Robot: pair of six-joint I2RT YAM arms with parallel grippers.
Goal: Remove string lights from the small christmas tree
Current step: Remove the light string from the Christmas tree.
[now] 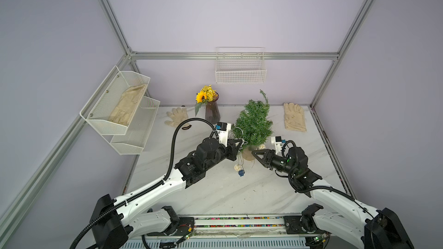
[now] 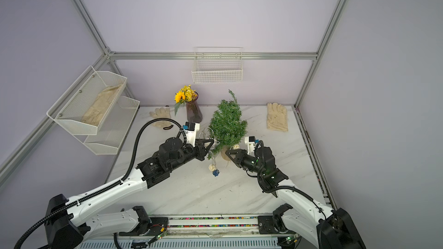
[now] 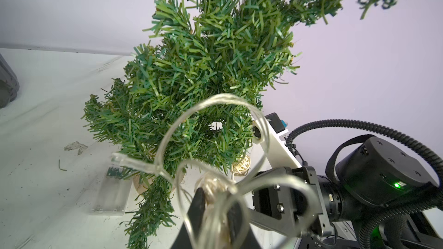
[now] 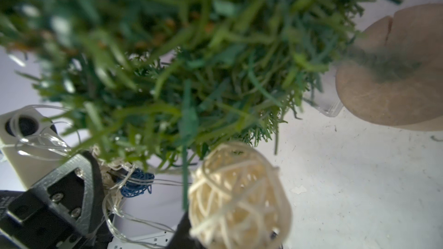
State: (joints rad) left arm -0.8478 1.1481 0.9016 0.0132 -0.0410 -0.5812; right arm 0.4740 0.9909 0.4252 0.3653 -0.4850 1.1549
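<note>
In both top views, the small christmas tree (image 1: 254, 123) (image 2: 227, 123), bushy and green with a bent top sprig, stands upright on its round tan wooden base (image 1: 248, 156). It stands on the white marble-look tabletop (image 1: 215, 188). The black left claw (image 1: 238, 143) is just beside the tree's low branches, on the robot's left side. It is closed on a bunch of the string lights (image 1: 237, 167), a thin silvery wire with small woven balls. More wire hangs down from this claw, with one cream ball and one blue ball (image 1: 241, 173) at the bottom. The black right claw (image 1: 254, 152) is at the other side of the base. A low cream ball (image 1: 263, 146) sits just beside it, under the lowest branches.

In the left wrist view, the left claw (image 3: 215, 200) pinches a wad of wire and a woven ball tight. A big loop of the wire (image 3: 223, 96) curls up in front of the green needles. The clear plastic battery box (image 3: 110, 195) lies flat on the tabletop, right next to the wooden base.

In the right wrist view, the low cream ball (image 4: 239, 195) is very close and big. It hides the right claw's tips, but that claw is nearly closed. Blurry needles fill the space above it. By the left claw, a blue ball (image 4: 137, 183) is bunched up with the wire.
</note>
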